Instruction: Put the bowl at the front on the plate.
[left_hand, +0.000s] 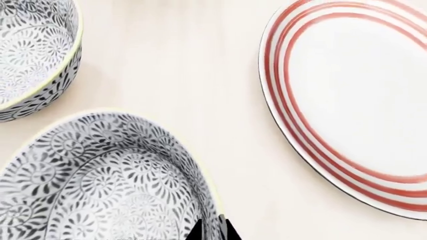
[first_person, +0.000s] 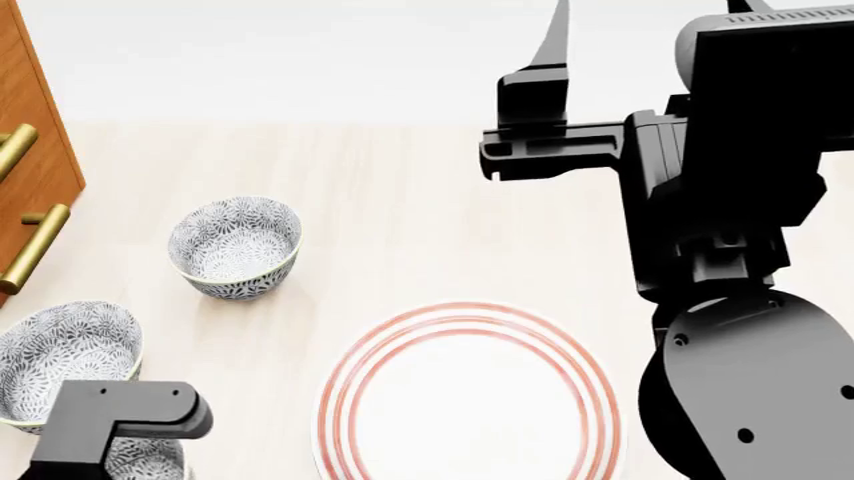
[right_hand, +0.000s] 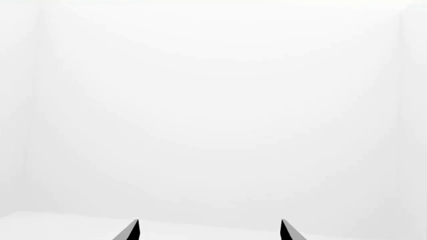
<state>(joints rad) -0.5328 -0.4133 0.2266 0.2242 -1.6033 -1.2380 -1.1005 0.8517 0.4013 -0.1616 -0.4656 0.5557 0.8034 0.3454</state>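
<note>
While the left gripper's (left_hand: 213, 231) black fingers (left_hand: 199, 234) sit close together at the right edge of the small, deep ceramic bowl with the grey-blue flower pattern (left_hand: 100, 175), one tip seems to lie inside the rim and one outside. Whether they are actually biting on it, I cannot tell. That's the front bowl, resting on the pale wooden tabletop (left_hand: 187, 65) nearest the robot, low at the left of the head view and mostly under the arm.

Just beside it lies the large round white plate with three red rings (left_hand: 347, 100), bare and apart from the bowl. A second matching patterned bowl (left_hand: 33, 50) stands close behind.

I'd judge the bowl stiff, glazed and slick, fairly weighty, and chippable. So the rim wall is the place to pinch, firmly, keeping it level.

Over on the other side, the right gripper (right_hand: 210, 232) hangs high with fingers spread wide, holding nothing.
</note>
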